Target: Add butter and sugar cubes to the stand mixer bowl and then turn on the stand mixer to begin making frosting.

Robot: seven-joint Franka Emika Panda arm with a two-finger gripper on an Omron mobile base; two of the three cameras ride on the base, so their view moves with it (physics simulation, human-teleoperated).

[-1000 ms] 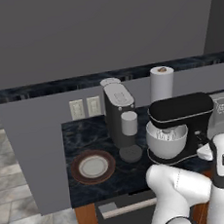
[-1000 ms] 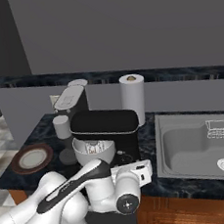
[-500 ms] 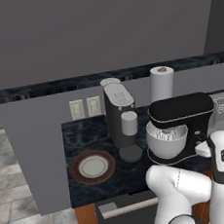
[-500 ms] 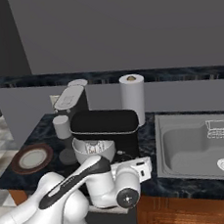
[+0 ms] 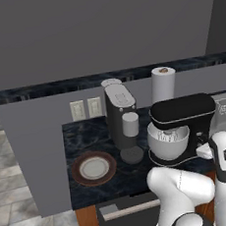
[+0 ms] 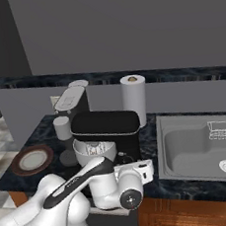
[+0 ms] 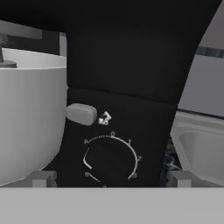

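— Dark marbled counter (image 5: 93, 137) is seen under everything; why has the stand mixer (image 5: 184, 111) been approached from its side?

— Its speed dial (image 7: 109, 158) is carried on that flank. In the hand view the gripper (image 7: 111, 178) is aimed squarely at the dial, with the small grey lever (image 7: 81, 113) just above it, so switching on is judged to be the step in hand.

— How is the gripper set?

— The jaws are spread wide, with nothing held; the dial is framed between the fingertips (image 7: 43, 178) but does not appear to be touched yet.

— And the stand mixer bowl (image 5: 168, 142)?

— It is seated on the mixer's base under the whisk, beside the coffee machine (image 5: 121, 115). Whether butter and sugar cubes lie inside cannot be told. The plate (image 5: 93, 168) looks bare.

— What is changed from the earlier pictures?

— The forearm has been swung slightly rightward near the mixer; nothing on the counter has been shifted.
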